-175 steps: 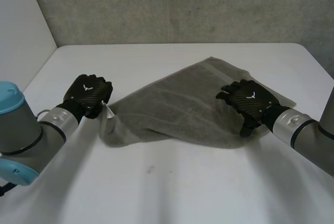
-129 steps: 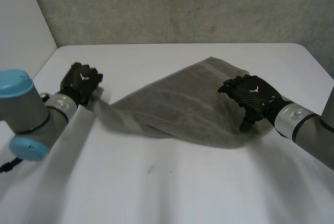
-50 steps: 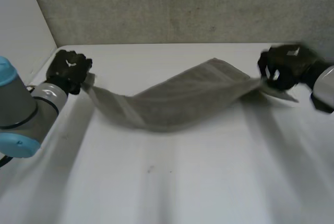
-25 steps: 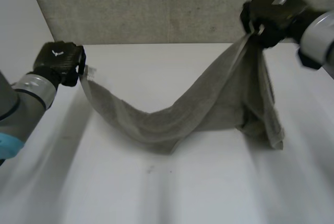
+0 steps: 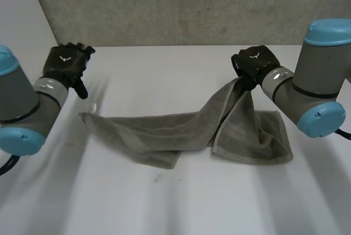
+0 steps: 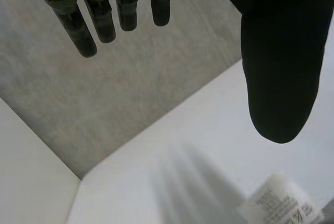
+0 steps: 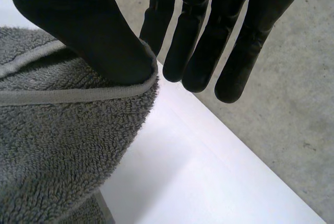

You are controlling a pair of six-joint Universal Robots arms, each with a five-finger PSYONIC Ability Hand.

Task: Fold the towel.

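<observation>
Our right hand [image 5: 253,64] seemingly pinches the flat hem of the terry towel [image 5: 153,136] — a limp, rumpled strip; left hand [image 5: 64,62] spread, empty

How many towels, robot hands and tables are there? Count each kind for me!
Towel: 1
Hands: 2, the left hand and the right hand
Table: 1
Total: 4

A white table [image 5: 175,202] stands against a grey concrete wall [image 5: 181,5].
</observation>
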